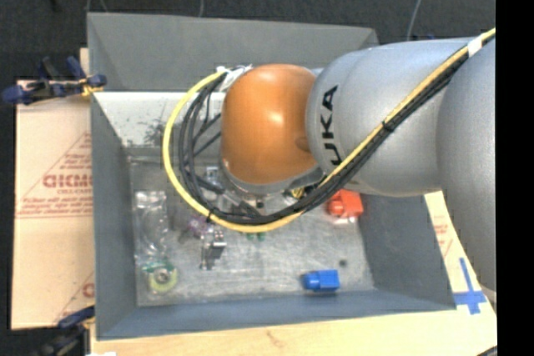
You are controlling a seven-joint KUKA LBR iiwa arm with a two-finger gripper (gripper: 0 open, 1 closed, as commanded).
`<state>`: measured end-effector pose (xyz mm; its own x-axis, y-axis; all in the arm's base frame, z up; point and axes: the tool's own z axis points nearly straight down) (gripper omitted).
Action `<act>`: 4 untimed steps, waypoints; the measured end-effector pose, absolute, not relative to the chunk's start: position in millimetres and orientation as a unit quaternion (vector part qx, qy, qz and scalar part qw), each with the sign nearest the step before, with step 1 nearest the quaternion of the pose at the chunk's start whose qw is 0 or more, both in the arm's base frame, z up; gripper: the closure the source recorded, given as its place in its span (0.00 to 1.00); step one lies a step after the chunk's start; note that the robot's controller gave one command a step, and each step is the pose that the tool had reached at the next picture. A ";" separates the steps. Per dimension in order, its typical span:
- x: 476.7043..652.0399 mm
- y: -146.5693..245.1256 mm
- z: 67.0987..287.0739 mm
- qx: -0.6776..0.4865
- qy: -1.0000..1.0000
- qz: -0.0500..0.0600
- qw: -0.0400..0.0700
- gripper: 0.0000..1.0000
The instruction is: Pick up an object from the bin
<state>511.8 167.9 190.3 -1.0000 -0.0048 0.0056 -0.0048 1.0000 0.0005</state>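
Grey metal bin (111, 221), and the gripper (212, 253) is low over the floor left of centre, a small purple piece (195, 227) just beside it. Open or closed, I cannot tell. Nothing looks lifted, so I judge the pick not yet done. Clear plastic clutter (152, 217) crowds the left wall, while the blue block (321, 281) and orange object (344, 205) sit well apart on the right.

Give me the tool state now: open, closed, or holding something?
Tool: cannot be told whether open or closed, or whether it holds anything. It is low in the bin, left of centre, beside the clear plastic pieces.
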 end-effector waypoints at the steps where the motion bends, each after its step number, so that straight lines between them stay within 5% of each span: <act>1: 578.8 199.4 82.0 -0.063 -0.998 0.000 -0.004 0.00; 2: 587.6 190.5 100.9 -0.167 -0.986 -0.001 -0.001 0.00; 3: 576.0 192.3 102.0 -0.211 -0.977 0.001 0.000 0.00; 4: 584.3 182.8 81.0 -0.258 -0.966 0.004 0.004 0.00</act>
<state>584.3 182.8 81.0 -0.8668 0.4986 0.0063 0.4986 0.8668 -0.0097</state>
